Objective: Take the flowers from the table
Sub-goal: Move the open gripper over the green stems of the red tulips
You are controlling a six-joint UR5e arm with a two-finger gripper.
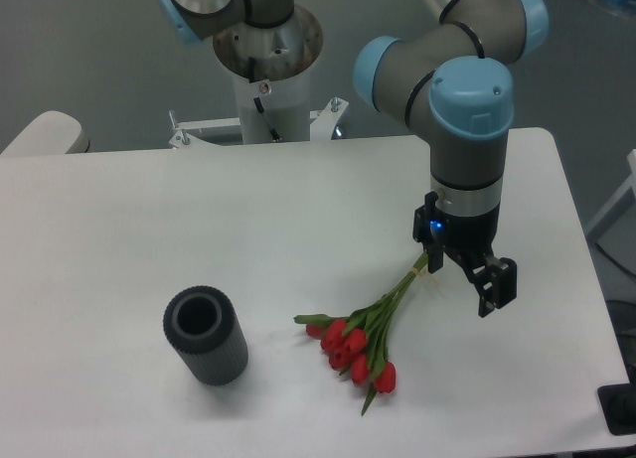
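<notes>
The flowers (360, 344) are a small bunch of red tulip buds lying on the white table (149, 229), right of centre near the front. Their thin green stems (402, 289) run up and to the right. My gripper (465, 281) points down over the stem ends, well above the table. Its two fingers stand apart, so it is open. The stem ends appear under the left finger (435, 257); the right finger (495, 287) is well clear of them. I cannot tell whether the stems lie below the gap between the fingers or just below the left one.
A dark grey ribbed cylinder vase (206, 336) stands at the front left of the table, mouth up. The robot base (266, 76) is behind the table's far edge. The table's right edge (586, 279) is close to the gripper.
</notes>
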